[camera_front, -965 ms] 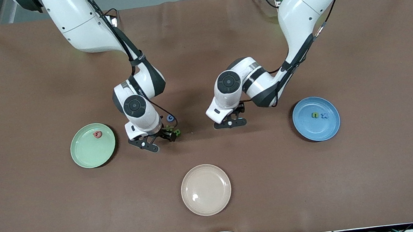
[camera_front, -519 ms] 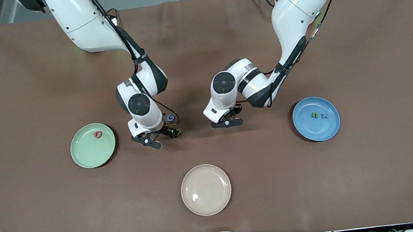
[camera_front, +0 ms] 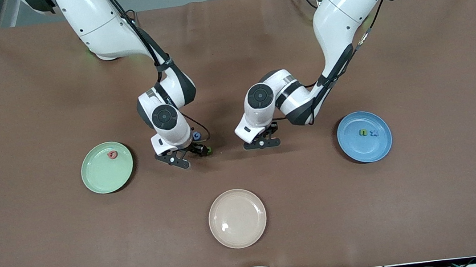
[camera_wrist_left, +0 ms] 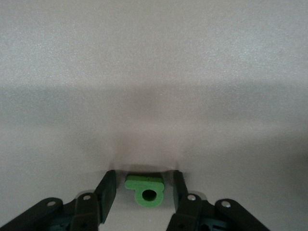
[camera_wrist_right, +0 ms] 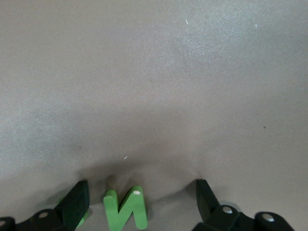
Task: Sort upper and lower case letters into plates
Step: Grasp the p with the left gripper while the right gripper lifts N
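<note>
Surface: brown mat over table [camera_front: 53,244], both arms reaching to its middle.
Green plate [camera_front: 99,178]: toward right arm's end; red letter [camera_front: 112,154] lies in it.
Blue plate [camera_front: 368,152]: toward left arm's end; green n [camera_front: 362,132] and blue x [camera_front: 373,133] lie in it, side by side.
Beige plate [camera_front: 239,236]: nearest the front camera, midway between the arms.
Left gripper [camera_wrist_left: 143,192]: low at the mat's middle, fingers parted around a looped green letter [camera_wrist_left: 144,188]; a thin gap shows on each side, no contact seen. Letter lies flat on the mat.
Right gripper [camera_wrist_right: 142,191]: low over the mat between green plate and left gripper, fingers spread wide, gripping nothing.
Green N [camera_wrist_right: 124,209]: on the mat between the right fingers, closer to one finger, touching neither.
Green scrap [camera_wrist_right: 83,219]: just shows by that finger, letter can't be told.
Blue G [camera_front: 196,135]: on the mat just beside the right gripper, farther from the front camera than its fingers.
</note>
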`<action>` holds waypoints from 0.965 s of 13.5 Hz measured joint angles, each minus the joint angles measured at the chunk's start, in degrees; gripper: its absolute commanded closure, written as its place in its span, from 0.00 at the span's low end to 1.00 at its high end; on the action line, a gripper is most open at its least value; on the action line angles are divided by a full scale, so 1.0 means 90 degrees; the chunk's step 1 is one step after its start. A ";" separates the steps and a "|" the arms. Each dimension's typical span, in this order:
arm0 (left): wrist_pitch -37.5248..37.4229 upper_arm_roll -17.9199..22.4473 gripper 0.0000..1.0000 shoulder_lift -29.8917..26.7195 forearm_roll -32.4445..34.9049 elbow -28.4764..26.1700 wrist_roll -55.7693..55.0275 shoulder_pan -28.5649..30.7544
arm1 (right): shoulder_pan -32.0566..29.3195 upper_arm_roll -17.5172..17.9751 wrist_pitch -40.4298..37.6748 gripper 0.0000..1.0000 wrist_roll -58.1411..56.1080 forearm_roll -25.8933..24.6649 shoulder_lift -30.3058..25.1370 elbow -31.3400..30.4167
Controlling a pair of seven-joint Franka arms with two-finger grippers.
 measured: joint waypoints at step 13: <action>0.0009 0.0019 0.80 0.0001 0.0000 0.0072 0.0000 0.0008 | 0.0083 0.0009 -0.0224 0.99 0.0001 -0.0010 -0.0142 0.0005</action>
